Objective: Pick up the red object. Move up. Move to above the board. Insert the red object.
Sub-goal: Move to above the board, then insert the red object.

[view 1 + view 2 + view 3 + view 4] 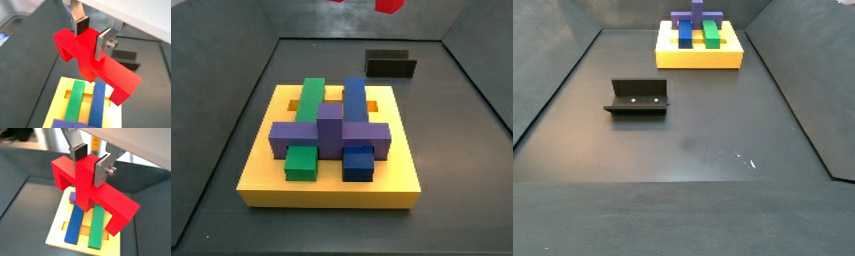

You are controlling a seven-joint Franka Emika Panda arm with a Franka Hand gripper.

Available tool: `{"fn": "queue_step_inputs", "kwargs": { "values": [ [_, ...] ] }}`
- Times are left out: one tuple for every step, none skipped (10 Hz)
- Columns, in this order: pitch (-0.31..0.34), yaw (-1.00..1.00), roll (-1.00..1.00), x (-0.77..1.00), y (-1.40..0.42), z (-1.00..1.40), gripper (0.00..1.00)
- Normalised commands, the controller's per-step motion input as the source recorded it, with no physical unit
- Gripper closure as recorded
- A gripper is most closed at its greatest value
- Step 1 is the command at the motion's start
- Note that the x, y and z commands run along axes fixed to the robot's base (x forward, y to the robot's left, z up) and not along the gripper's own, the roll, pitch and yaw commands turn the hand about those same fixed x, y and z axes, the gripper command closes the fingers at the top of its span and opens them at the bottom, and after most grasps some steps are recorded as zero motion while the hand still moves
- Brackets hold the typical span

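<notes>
My gripper (92, 36) (90, 163) is shut on the red object (113, 75) (110, 203), its silver fingers clamping the central post. In both wrist views the red piece hangs in the air above the yellow board (63, 87) (59, 230). The board (331, 185) (700, 60) lies on the dark floor and carries a green bar (98, 228), a blue bar (75, 225) and a purple cross-shaped block (329, 128). In a side view only the lower tips of the red object (388, 5) show at the upper edge, and the gripper itself is out of frame there.
The fixture (392, 65) (637, 97) stands on the dark floor apart from the board. Raised dark walls (553, 90) border the work area on its sides.
</notes>
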Motion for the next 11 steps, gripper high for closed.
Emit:
{"fn": "queue_step_inputs", "kwargs": {
  "values": [
    [0.059,1.0,0.06,0.05,-0.09,0.02,1.0],
    [0.067,1.0,0.07,0.04,-0.09,0.02,1.0],
    [0.079,1.0,0.08,0.05,-0.06,0.02,1.0],
    [0.096,1.0,0.09,0.05,-0.04,0.02,1.0],
    [0.126,0.97,0.12,0.05,-0.04,0.02,1.0],
    [0.125,0.71,0.12,0.06,-0.04,0.02,1.0],
    [0.122,0.4,0.12,0.06,-0.03,0.02,1.0],
    [0.119,0.24,0.12,0.06,-0.03,0.03,1.0],
    [0.0,0.0,-0.02,0.0,0.0,0.0,1.0],
    [-0.134,-0.02,-0.23,0.0,0.05,-0.41,1.0],
    [-0.196,0.0,-0.35,0.02,0.02,-0.4,1.0]
  ]
}}
